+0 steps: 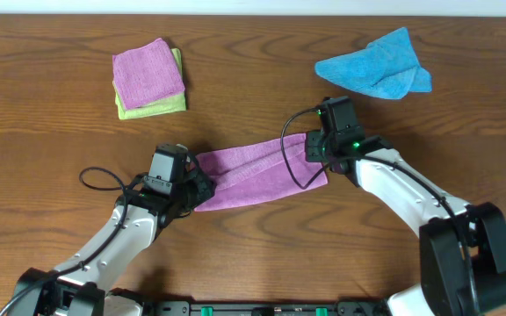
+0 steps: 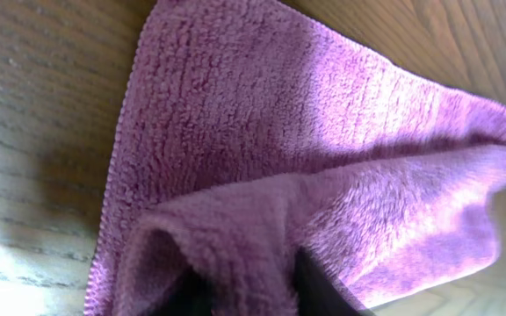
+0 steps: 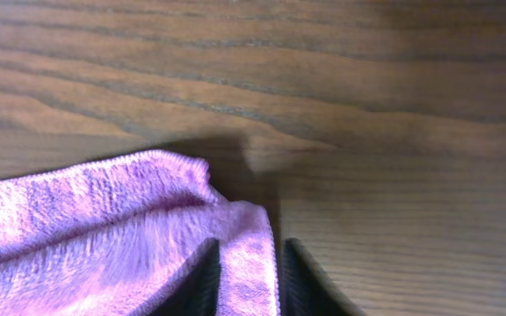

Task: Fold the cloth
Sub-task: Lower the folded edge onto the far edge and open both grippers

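**Operator:** Where the two arms reach onto the table (image 1: 51,132), what is each gripper doing?

**Technician:** The left gripper (image 2: 249,294) is opening, letting go of the cloth (image 1: 257,175). In the left wrist view, a raised fold lies between its dark fingers (image 2: 323,294). The right gripper (image 3: 249,285) is also opening, letting go of the cloth, with a narrow strip of hem running between its fingers (image 3: 200,281).

**Operator:** Which parts of the cloth?

**Technician:** From overhead, the left gripper is at the left end and the right gripper is at the right end, by the far corner. A black cable (image 1: 286,162) loops over the cloth near the right gripper.

**Operator:** Cloth position?

**Technician:** It lies mid-table as a long purple band, doubled lengthwise. It is slanted, with the left end nearer the robot and the right end farther away. Between the grippers it lies flat on the wood. At the left end the upper layer is lifted off the lower one.

**Operator:** Beyond it?

**Technician:** At far left is a stack (image 1: 148,81), a pink square on a green one, well apart from the cloth. At far right is a blue cloth (image 1: 376,68), loosely bunched.
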Tool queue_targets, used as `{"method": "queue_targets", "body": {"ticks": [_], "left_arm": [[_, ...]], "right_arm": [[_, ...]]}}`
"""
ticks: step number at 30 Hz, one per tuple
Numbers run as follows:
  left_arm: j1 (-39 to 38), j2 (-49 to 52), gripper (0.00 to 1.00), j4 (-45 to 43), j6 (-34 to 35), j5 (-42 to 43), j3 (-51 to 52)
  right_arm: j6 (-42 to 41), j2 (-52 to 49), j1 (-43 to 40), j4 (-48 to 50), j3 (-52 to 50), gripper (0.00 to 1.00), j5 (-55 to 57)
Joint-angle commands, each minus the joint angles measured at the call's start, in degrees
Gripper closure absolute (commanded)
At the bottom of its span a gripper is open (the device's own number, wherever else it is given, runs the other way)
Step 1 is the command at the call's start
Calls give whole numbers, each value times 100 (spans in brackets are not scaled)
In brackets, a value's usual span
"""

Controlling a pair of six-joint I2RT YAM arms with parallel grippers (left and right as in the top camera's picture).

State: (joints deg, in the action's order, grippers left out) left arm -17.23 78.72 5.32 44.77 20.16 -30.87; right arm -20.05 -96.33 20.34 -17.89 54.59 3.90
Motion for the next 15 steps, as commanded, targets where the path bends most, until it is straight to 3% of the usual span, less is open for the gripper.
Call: {"method": "queue_targets", "body": {"ticks": [1, 2, 4, 15], "left_arm": [[35, 42, 11, -2, -107, -83, -92], [35, 39, 5, -4, -107, -114, -92], [44, 39, 5, -28, -109, -160, -92], [157, 24, 5, 66, -103, 105, -710]], "right_arm": [[83, -109, 37, 15, 85, 38, 103], [83, -109, 37, 13, 85, 24, 101], [85, -109, 37, 52, 85, 12, 96], [131, 245, 37, -251, 162, 7, -328]]}}
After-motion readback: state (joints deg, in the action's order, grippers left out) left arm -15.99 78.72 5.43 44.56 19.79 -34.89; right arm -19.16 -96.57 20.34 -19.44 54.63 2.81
